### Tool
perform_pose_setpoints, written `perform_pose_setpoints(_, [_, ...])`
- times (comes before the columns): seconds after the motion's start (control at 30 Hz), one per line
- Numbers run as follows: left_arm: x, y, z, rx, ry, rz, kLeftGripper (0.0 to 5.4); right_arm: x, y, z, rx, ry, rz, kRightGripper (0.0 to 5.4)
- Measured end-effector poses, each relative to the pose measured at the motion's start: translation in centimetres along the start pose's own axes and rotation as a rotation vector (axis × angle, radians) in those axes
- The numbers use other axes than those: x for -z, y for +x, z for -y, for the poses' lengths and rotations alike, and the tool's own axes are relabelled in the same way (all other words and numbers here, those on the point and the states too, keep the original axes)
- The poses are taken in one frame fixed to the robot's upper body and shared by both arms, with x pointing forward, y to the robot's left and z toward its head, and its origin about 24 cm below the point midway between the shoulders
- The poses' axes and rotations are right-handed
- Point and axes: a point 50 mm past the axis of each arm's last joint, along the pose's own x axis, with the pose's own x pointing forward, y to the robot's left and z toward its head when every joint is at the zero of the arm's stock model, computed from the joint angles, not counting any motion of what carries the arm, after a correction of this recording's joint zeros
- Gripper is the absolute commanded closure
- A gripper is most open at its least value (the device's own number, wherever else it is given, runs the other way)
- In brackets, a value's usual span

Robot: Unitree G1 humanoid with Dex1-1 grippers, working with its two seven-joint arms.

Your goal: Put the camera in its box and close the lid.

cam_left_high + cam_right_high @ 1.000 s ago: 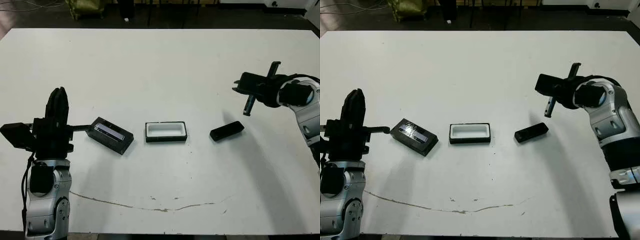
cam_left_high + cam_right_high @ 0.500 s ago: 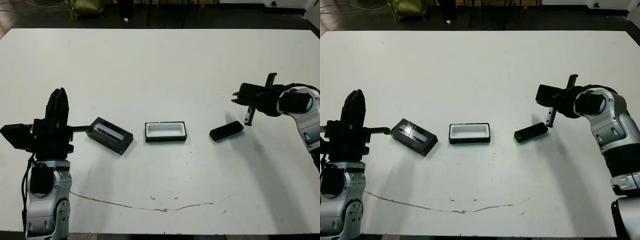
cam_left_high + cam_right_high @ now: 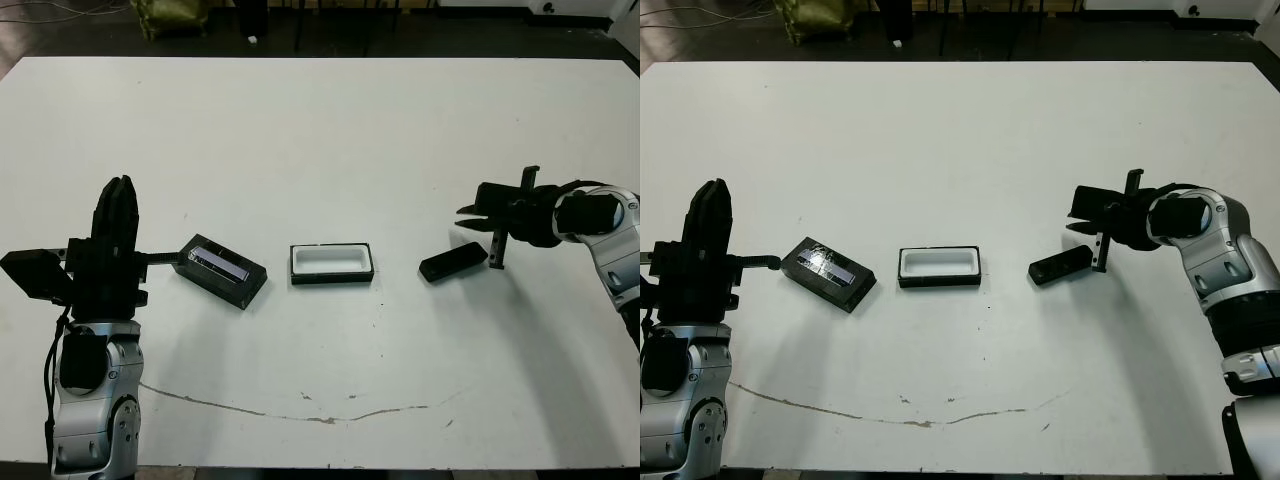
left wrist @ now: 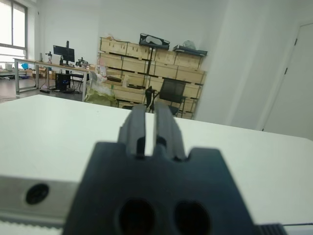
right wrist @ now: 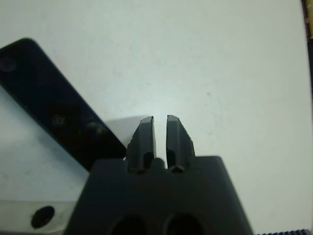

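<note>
Right pincer (image 5: 160,128) nearly closed, empty, tips down beside camera (image 3: 453,263) on counter (image 3: 320,130). Left pincer (image 4: 150,128) closed, empty, raised near lid (image 3: 219,270); box (image 3: 332,263) between.

Bright, even overhead light; white matte table (image 3: 320,130) mildly glary. Soft shadows fall toward 5 o'clock. Head views sharp. Wrist views: near black gripper bodies blurred, window glare at 9 o'clock.

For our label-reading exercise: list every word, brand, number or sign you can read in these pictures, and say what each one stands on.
None can be read.
lid: only a shiny stripe, no legible text.
camera: plain black, no marking to be made out.
box: white lining, no print visible.
Crates on the shelves in the left wrist view: too blurred to tell.
</note>
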Motion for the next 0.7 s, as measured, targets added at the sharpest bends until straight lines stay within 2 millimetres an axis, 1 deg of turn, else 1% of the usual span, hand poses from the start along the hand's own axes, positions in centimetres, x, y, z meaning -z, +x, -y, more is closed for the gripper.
perform_pose_setpoints(0.27, [0.01,-0.01,0.01,0.0,-0.001,-0.001,5.37,0.31,0.04,-0.18,-0.06,0.016,-0.004,5.4])
perform_pose_setpoints(0.7, [0.02,-0.03,0.01,0.0,-0.001,-0.001,5.37,0.22,-0.27,0.09,-0.088,0.015,-0.017,5.4])
